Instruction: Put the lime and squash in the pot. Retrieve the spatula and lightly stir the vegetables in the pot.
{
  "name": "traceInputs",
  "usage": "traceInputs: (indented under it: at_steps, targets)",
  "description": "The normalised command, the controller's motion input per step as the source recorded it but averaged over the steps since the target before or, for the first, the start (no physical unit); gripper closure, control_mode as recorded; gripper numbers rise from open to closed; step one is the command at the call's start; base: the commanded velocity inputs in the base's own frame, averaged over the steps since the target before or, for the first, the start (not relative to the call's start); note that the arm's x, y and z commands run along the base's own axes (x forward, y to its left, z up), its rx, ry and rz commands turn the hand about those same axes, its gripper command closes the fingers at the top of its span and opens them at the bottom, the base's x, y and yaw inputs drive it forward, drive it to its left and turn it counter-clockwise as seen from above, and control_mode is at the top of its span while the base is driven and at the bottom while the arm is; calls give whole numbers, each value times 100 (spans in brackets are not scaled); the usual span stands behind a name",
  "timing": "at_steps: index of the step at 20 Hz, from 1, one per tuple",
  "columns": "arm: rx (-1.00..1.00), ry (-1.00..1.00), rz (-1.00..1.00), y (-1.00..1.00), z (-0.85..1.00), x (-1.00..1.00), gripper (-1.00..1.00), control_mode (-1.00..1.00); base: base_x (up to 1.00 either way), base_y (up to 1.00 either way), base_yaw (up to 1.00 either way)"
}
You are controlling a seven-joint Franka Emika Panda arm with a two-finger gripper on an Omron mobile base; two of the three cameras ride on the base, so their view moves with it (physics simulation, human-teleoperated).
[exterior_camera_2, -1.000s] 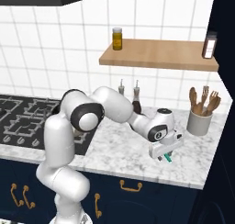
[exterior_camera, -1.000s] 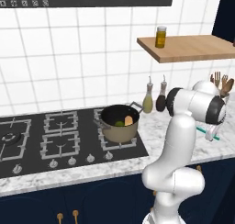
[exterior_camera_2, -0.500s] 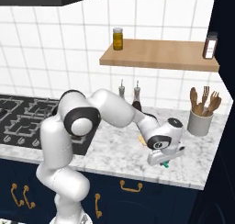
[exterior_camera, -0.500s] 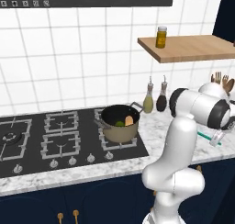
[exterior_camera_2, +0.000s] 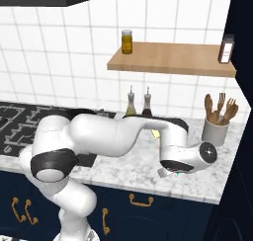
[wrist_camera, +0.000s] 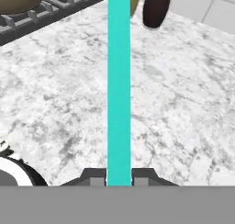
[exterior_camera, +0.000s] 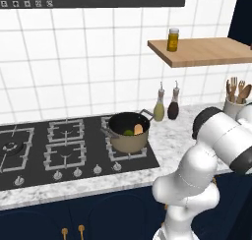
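Bright, even rendered light — soft shadows, no glare, slightly soft edges

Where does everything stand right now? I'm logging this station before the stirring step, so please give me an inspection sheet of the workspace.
Surface: grey-white marble counter beside a black gas hob.
Job's things: pot on the hob's right burner, with the lime and squash inside; spatula, its teal handle running up the hand view above the counter.
Clutter: olive-green bottle and dark bottle by the wall; white holder of wooden utensils.
Gripper: gripper shut on the spatula handle, low over the counter.
Cables: nothing seen.
Surroundings: white tiled wall, wooden shelf carrying a yellow jar and a dark-capped shaker; navy cabinets below.
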Motion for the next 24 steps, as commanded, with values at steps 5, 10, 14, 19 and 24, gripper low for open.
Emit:
traceInputs:
  at_steps: [5, 10, 14, 19, 24]
  targets:
    - [-36, -8, -1, 99, 100, 0, 100, -100, 0, 0, 0]
    - [-91, -11, -4, 88, 72, 0, 100, -100, 0, 0, 0]
    - [-98, 0, -1, 92, 56, -2, 100, -100, 0, 0, 0]
    - [-79, 14, 7, 100, 93, -2, 100, -100, 0, 0, 0]
    - [-58, 15, 8, 95, 100, 4, 100, -100, 0, 0, 0]
